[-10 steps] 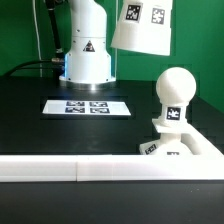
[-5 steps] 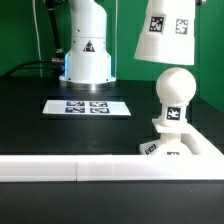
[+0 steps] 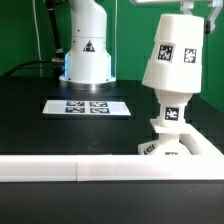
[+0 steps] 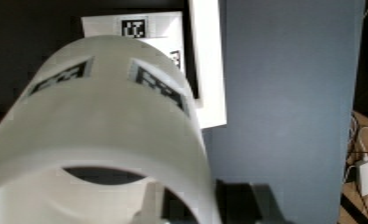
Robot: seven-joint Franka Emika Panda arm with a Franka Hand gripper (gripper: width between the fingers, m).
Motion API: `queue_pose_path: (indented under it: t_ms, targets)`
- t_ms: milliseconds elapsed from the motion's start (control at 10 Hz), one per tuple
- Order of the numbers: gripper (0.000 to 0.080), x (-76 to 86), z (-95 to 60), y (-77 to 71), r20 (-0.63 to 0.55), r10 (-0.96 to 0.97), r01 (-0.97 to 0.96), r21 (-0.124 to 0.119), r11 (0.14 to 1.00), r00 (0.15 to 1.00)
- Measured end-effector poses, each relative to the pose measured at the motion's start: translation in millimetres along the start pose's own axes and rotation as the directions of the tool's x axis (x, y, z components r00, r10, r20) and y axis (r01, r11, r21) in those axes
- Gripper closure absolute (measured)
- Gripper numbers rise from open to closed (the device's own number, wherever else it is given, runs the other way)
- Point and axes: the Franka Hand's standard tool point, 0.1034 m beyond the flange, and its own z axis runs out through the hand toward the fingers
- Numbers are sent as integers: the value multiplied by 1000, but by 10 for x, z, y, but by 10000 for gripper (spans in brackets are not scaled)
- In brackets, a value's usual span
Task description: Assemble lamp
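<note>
A Franka arm lowers the lamp's shade point(image 3: 174, 58) over the bulb point(image 3: 172, 113) at the right of the exterior frame; a second ago the white truncated cone hangs high near the top centre, half a second ago it sits further right and just above the bulb's round head, and now it has come down so that the ball top is hidden inside the cone, only the bulb's tagged neck showing beneath the shade's wide rim; the bulb stands upright on the flat square base point(image 3: 172, 150) at lower right, just behind the long white rail point(image 3: 70, 169) crossing the bottom of the frame; the marker board point(image 3: 87, 106) lies untouched on the black table point(image 3: 30, 110) at centre left, in front of the robot's pedestal point(image 3: 87, 45); the shade is carried slightly tilted, its top leaning right; the gripper's fingers show above the shade at the top right in the exterior view and show at the bottom of the wrist view, and the shade, hanging off the table, is evidently held; the shift suggests the final fitting step is under way, with seating and release yet to come.
</note>
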Motion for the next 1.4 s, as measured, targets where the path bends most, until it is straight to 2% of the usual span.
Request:
queue_pose_path:
  t_ms: [400, 1000, 1200, 1300, 1400]
  targets:
    - [755, 10, 216, 49, -5, -1, 1, -12, 1000, 1000]
    - [755, -55, 406, 90, 5, 5, -5, -23, 1000, 1000]
    - [755, -71, 424, 95, 9, 7, -6, -26, 1000, 1000]
    - [678, -65, 418, 98, 8, 7, -7, -26, 1000, 1000]
    - [453, -58, 406, 99, 8, 7, -7, -25, 1000, 1000]
